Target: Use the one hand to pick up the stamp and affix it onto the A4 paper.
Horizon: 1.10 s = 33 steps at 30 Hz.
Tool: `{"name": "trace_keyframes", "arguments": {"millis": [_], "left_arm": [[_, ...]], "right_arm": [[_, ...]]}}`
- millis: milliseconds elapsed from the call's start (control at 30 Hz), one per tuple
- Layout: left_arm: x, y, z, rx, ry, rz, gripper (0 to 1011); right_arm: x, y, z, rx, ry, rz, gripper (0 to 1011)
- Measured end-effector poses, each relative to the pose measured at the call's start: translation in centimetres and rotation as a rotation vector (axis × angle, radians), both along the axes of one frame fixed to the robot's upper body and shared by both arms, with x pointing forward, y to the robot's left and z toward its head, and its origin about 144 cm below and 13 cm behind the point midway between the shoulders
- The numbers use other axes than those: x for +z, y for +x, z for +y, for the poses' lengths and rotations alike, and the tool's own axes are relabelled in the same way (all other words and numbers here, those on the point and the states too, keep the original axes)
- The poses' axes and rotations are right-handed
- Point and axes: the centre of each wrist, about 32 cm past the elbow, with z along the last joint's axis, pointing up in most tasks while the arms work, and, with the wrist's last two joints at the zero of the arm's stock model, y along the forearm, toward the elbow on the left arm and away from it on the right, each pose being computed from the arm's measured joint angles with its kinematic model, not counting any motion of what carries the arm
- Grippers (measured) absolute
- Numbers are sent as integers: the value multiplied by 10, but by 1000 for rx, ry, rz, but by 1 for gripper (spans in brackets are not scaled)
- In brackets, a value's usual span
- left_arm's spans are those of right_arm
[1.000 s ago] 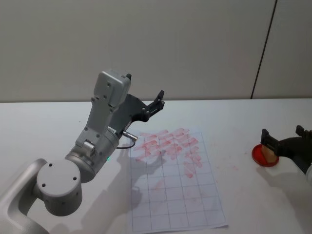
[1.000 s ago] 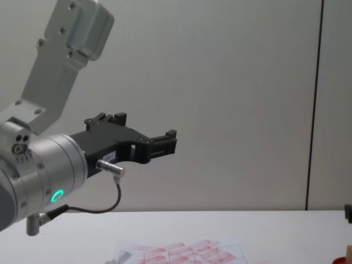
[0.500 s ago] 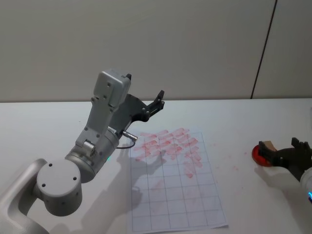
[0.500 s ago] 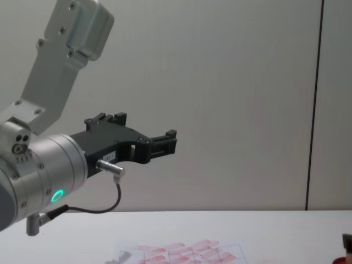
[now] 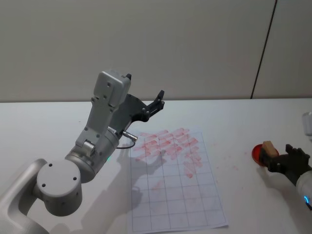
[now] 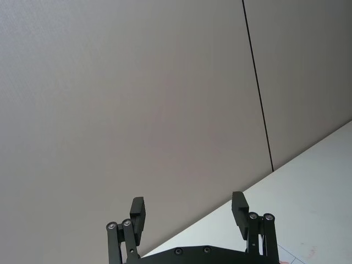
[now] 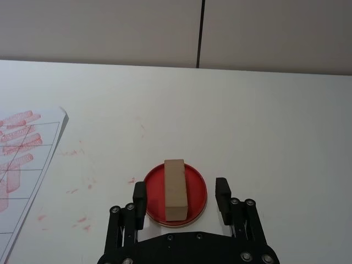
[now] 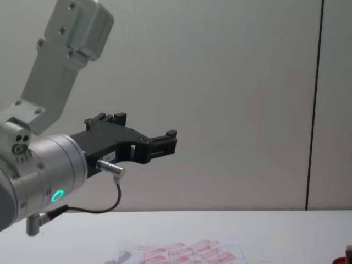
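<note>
Right gripper point(image 7: 180, 190) open around stamp point(image 5: 268, 146); tabletop point(image 7: 275, 121) ink-smudged.

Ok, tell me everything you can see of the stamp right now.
The stamp is a plain oblong block that looks like light tan wood, with flat faces and square edges; no print face shows. It rests across the middle of a round red pad on the white table, to the robot's right of the A4 paper and clear of it. The right gripper is open, with a finger on each side of the block and a gap on both sides, so only the pad touches it.
</note>
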Motion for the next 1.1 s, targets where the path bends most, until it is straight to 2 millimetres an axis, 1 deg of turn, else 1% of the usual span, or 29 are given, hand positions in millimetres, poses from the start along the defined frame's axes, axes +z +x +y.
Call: {"name": "trace_keyframes", "arguments": {"millis": [33,67,133,167,200,233,300,333,467,533,567,600,1100], "left_arm": [[0,0,0,0,0,0,1001],[0,0,0,0,0,0,1001],[0,0,0,0,0,0,1001],[0,0,0,0,0,0,1001],[0,0,0,0,0,0,1001],[0,0,0,0,0,0,1001],[0,0,0,0,0,0,1001],[0,0,0,0,0,0,1001],[0,0,0,0,0,0,1001],[0,0,0,0,0,0,1001],[0,0,0,0,0,0,1001],[0,0,0,0,0,0,1001],[0,0,0,0,0,0,1001]], "right_arm": [[0,0,0,0,-1,1,781],[-1,1,1,0,-4,5,729],[-2,1,1,0,-6,7,683],[-2,1,2,-1,-8,8,643],[-2,1,2,-1,-9,9,643],[-3,2,2,-2,-12,12,588],[-4,3,3,-2,-15,15,544],[-4,3,3,-2,-16,15,481],[-5,4,4,-3,-21,20,358],[-5,4,4,-3,-24,23,318],[-6,5,5,-3,-24,24,263],[-6,5,5,-4,-25,26,233],[-9,11,5,-27,0,66,222]]}}
